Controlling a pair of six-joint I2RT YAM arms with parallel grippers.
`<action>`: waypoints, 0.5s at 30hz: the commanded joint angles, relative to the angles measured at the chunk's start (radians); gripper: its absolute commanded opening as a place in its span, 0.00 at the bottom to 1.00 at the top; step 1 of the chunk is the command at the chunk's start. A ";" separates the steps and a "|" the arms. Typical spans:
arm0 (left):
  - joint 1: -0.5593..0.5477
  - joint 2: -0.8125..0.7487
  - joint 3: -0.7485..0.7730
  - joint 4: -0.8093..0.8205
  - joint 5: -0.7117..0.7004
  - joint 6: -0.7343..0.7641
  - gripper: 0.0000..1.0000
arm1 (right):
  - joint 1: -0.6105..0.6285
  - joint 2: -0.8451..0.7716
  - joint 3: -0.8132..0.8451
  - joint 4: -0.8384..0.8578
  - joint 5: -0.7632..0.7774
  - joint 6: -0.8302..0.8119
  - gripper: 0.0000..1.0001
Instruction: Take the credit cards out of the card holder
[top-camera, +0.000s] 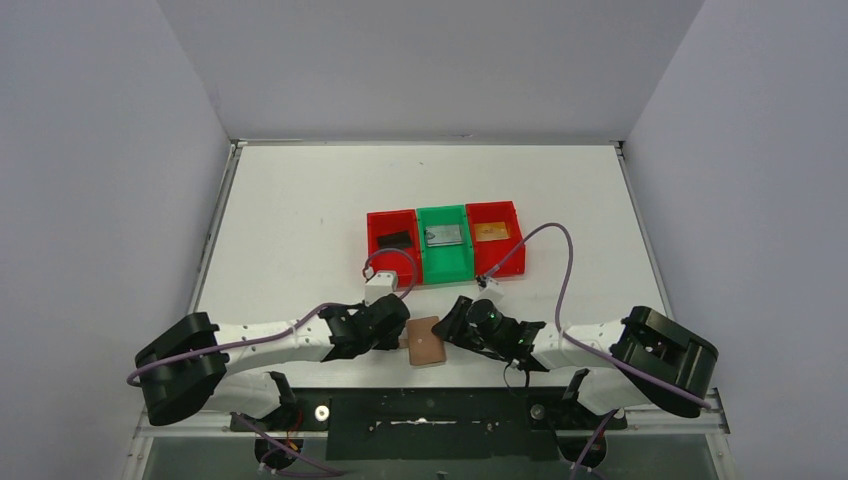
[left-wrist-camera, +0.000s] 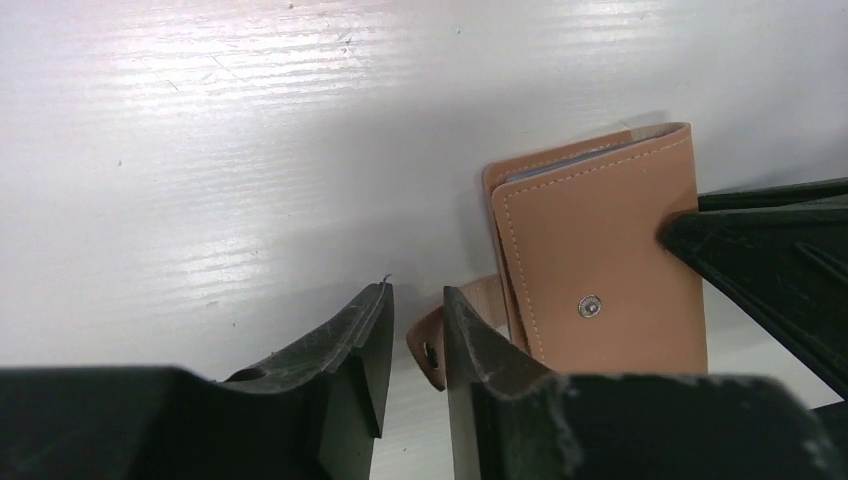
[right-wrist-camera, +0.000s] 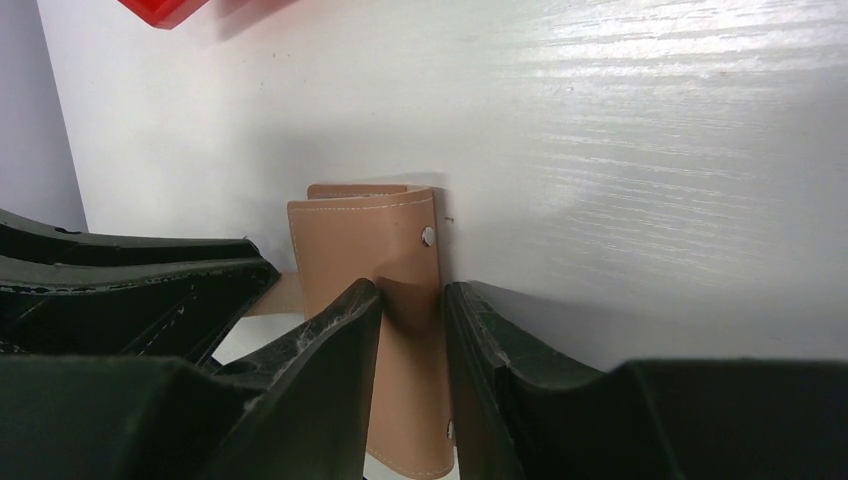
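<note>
top external shows the card holder (top-camera: 427, 342) closed on the bench (top-camera: 300, 200) between both grippers. left gripper (left-wrist-camera: 417, 300), narrowly parted, sits at its strap tab (left-wrist-camera: 428, 352); right gripper (right-wrist-camera: 412, 292) straddles it, grip unclear to us. we judge it light, floppy; take the strap tab.

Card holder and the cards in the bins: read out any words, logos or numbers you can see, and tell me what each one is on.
No text can be read in any view.
On the card holder: nothing printed, only stitching and a metal snap.
On the black card, silver card and gold card: too small to read.
</note>
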 joint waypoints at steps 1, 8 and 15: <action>0.005 -0.023 0.005 0.026 -0.016 -0.014 0.21 | 0.007 -0.035 0.020 -0.074 0.048 -0.033 0.33; 0.005 -0.125 -0.016 0.111 0.057 0.051 0.00 | 0.006 -0.088 0.068 -0.182 0.063 -0.085 0.46; 0.005 -0.185 0.039 0.104 0.088 0.111 0.00 | 0.007 -0.177 0.118 -0.308 0.107 -0.122 0.63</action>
